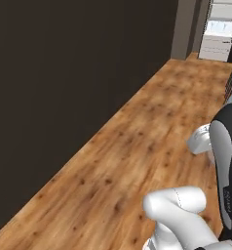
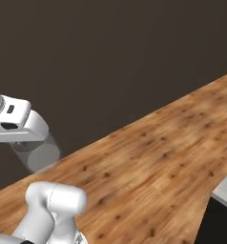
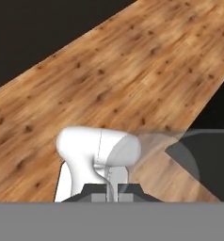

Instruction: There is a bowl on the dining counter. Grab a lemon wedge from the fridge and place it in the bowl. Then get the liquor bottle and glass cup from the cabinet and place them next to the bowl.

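right base view: glass cup (image 2: 37,153) hangs under gripper (image 2: 25,143) at left of frame, jaws closed on it, above wood floor (image 2: 153,162); dark wall (image 2: 110,57) behind.

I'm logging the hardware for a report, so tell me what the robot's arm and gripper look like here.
The arm is glossy white, built of rounded tubular links, with a large dark grey-black section at one joint. The gripper has a boxy white hand with small dark oval marks on its side, and small dark fingertips. No cables are visible.
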Tool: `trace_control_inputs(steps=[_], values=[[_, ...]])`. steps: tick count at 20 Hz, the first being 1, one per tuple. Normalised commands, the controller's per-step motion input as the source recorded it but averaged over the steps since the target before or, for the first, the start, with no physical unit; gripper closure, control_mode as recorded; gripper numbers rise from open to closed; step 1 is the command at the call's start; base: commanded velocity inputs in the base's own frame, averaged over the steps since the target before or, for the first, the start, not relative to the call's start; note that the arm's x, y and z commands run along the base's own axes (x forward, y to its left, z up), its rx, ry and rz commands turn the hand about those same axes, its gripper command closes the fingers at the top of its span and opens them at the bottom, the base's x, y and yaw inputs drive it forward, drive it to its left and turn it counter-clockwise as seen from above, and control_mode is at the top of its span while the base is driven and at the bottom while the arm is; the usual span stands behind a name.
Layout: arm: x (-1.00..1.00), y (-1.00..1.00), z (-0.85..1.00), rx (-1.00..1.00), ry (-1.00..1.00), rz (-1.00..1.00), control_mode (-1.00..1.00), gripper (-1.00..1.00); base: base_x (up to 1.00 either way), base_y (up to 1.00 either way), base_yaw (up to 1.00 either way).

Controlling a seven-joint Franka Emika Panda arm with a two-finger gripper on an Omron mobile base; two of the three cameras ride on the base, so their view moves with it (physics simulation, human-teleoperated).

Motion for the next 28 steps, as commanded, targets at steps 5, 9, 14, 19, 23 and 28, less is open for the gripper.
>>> trace_control_inputs(steps=[5, 9, 14, 19, 23, 28], values=[[0.00, 0.00, 0.00, 0.00, 0.00, 0.00, 1.00, 1.00, 1.00, 0.42, -0.42], [0.00, 0.00, 0.00, 0.00, 0.00, 0.00, 1.00, 1.00, 1.00, 0.34, -0.41], [0.00, 0.00, 0.00, 0.00, 0.00, 0.00, 1.00, 1.00, 1.00, 0.23, -0.40], [0.00, 0.00, 0.00, 0.00, 0.00, 0.00, 1.00, 1.00, 1.00, 0.19, -0.39], [0.00, 0.00, 0.00, 0.00, 0.00, 0.00, 1.00, 1.00, 1.00, 0.19, -0.37], [0.00, 0.00, 0.00, 0.00, 0.00, 0.00, 1.00, 1.00, 1.00, 0.27, -0.37]])
